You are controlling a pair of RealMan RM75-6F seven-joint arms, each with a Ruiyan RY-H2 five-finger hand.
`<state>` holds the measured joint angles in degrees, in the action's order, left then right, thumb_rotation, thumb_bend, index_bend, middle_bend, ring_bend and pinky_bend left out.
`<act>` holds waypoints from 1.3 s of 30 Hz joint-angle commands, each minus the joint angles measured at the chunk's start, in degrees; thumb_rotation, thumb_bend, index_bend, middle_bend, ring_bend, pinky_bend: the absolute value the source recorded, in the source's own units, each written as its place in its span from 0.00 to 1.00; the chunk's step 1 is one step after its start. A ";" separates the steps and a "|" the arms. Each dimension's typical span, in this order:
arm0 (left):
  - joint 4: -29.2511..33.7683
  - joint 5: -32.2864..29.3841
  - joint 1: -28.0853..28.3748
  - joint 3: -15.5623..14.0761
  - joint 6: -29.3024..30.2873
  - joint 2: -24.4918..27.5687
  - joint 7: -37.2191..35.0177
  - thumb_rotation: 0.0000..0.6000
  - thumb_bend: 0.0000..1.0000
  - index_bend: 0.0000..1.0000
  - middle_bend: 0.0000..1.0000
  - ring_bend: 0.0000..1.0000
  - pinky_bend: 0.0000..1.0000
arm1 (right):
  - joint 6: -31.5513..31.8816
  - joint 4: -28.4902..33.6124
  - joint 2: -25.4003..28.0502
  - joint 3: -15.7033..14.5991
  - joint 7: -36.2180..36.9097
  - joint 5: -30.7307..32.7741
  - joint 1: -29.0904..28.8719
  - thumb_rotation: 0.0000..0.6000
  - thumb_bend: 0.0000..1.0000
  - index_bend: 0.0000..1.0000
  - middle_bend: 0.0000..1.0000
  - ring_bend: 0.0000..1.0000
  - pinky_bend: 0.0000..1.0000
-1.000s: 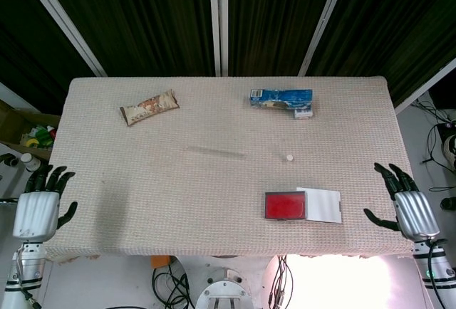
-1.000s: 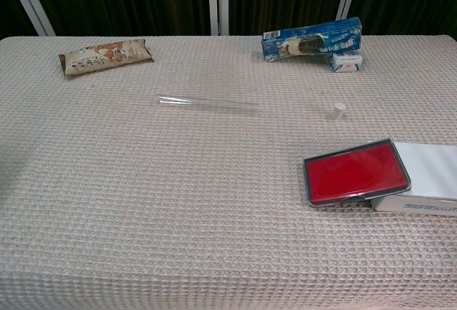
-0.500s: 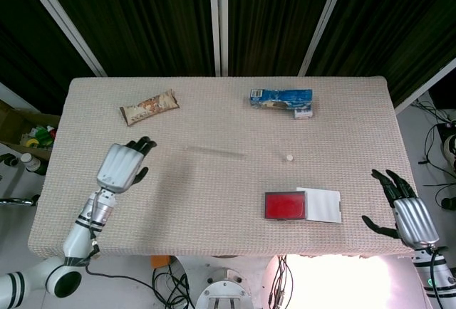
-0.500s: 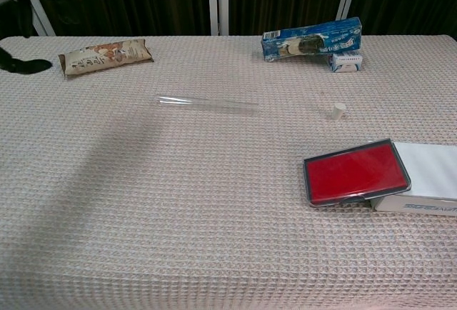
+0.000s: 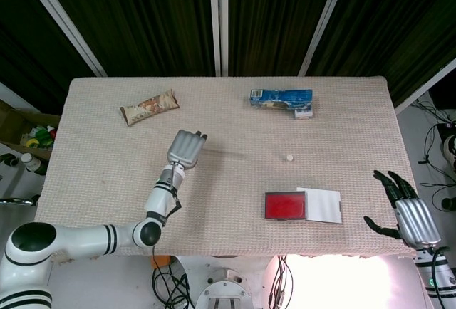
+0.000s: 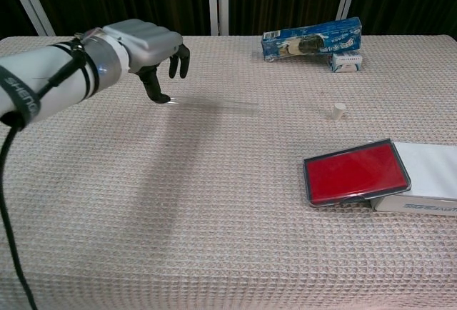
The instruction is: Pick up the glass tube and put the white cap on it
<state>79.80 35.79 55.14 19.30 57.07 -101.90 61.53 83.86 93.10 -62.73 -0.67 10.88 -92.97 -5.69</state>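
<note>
The glass tube lies flat on the woven cloth at mid-table; in the head view the tube is only a faint line. The white cap stands alone to the right of the tube, also seen as a small white cap from above. My left hand hovers over the tube's left end, fingers hanging down and apart, thumb tip close to the glass, holding nothing. From the head camera the left hand covers that end. My right hand is spread open off the table's front right corner.
A red case leans on a white box at the front right. A blue carton and a small box sit at the back right. A snack bar lies at the back left.
My left arm has swept from the table's left edge across to the tube's left end. The right hand has barely shifted. Tube and cap have not moved.
</note>
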 commanded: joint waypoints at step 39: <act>-21.40 -15.94 16.12 2.97 1.95 -16.85 8.72 1.00 0.31 0.45 0.45 0.74 1.00 | -1.56 0.47 1.03 -0.20 0.04 2.19 0.45 1.00 0.18 0.06 0.19 0.04 0.18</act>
<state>58.46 19.80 71.22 22.25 59.04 -118.70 70.30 82.30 93.57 -61.70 -0.87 10.92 -90.78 -5.25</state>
